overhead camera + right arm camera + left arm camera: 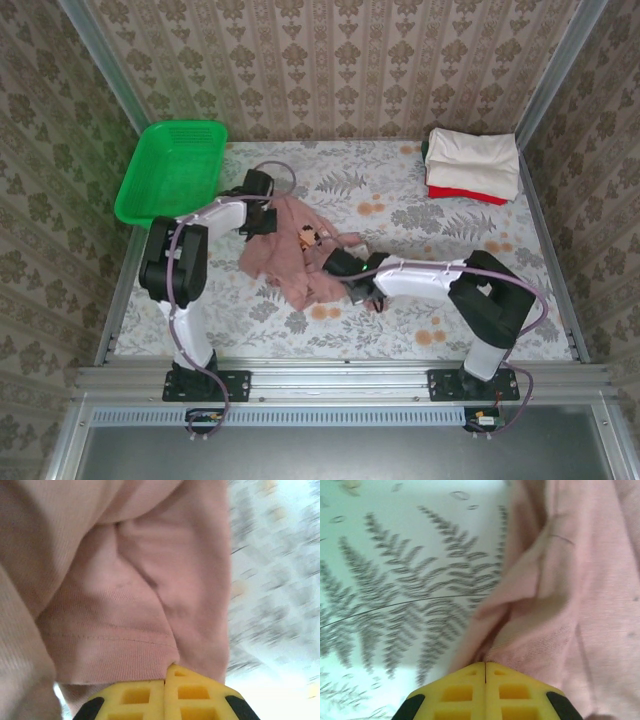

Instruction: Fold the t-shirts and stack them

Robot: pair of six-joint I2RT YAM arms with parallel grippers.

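The pink t-shirt [292,262] lies crumpled near the middle of the table [400,205], bunched into ridges rather than spread flat, its small chest print facing up near the right side of the heap. You hold it at two places. The left gripper [262,222] sits at the shirt's far-left edge, beside the basket's near corner; in the left wrist view its yellow fingertips [470,672] are pressed together with a fold of pink cloth [555,605] running out from between them, so read that as a pinch on the fabric. The right gripper [342,268] is at the near-right side of the heap; its wrist view shows its jaws closed the same way, meeting right at a stitched hem [125,640], probably a sleeve or the bottom edge.

Two grips on opposite sides make sense: pulling them apart would likely draw the shirt open and flat before any fold. Both pinches look shallow, so a quick tug could slip the cloth free.

At the far right corner a cream t-shirt [475,158] rests folded on a red t-shirt [462,192]; that pile is where this one should end up. The green basket [170,170] stands at the far left corner, apart from the job.
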